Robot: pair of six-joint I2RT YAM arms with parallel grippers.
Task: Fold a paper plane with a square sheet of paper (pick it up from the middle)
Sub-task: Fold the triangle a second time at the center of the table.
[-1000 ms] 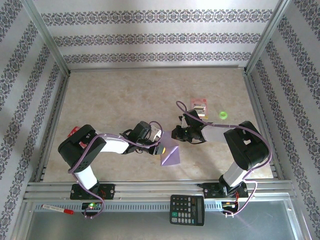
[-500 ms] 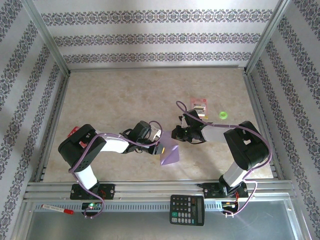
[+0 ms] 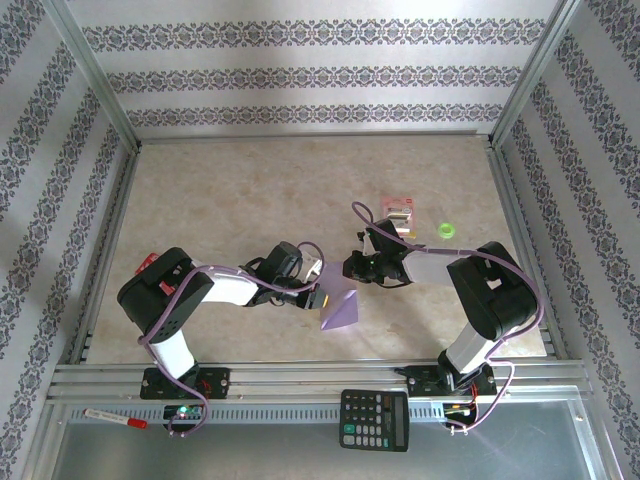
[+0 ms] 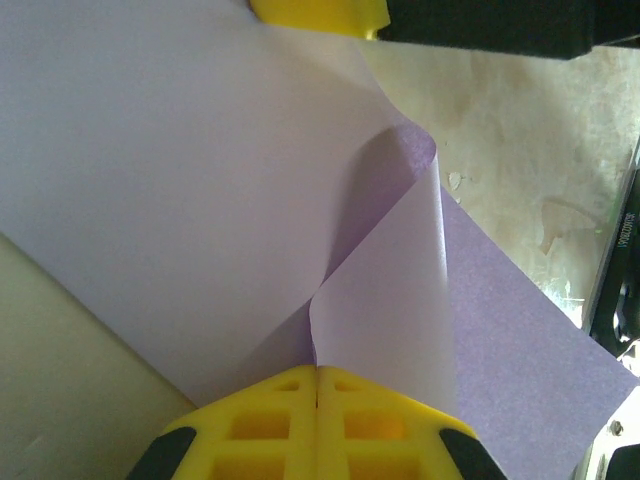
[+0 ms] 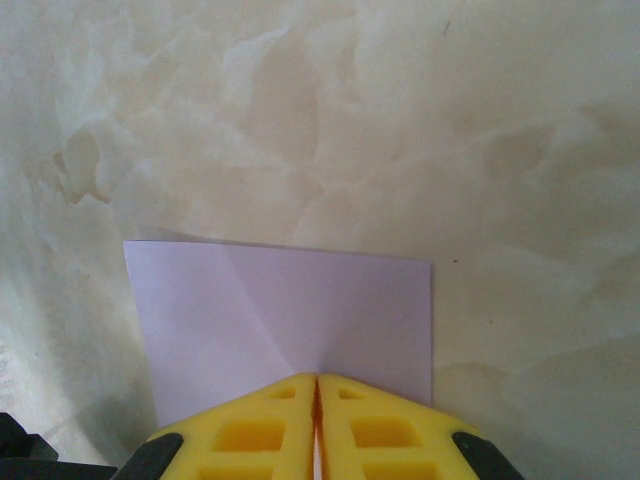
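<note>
1. The square sheet of paper (image 3: 340,308) is just below the centre of the top view, stretched between both grippers. In the left wrist view one flap curls over along a soft diagonal bend and is not pressed flat. I cannot tell whether any of it rests on the table (image 3: 250,190).
2. My left gripper (image 4: 317,372) comes in from the left, its yellow fingers squeezed together on the sheet exactly where that bend begins. I judge that the pinch is there to anchor the start of the crease.
3. My right gripper (image 5: 317,380) has its fingers closed on the opposite edge, toward the upper side of the sheet in the top view. In its own camera faint creases fan out from the pinch. Thin paper flops, so a grip from both sides gives me control of the fold line.
4. I see no dart shape here, so I judge this to be an early fold.
5. Further out, the red-and-white packet (image 3: 397,208) and the green ring (image 3: 446,231) lie to the upper right, well apart from the work. A calculator (image 3: 374,420) sits at the bottom edge.
</note>
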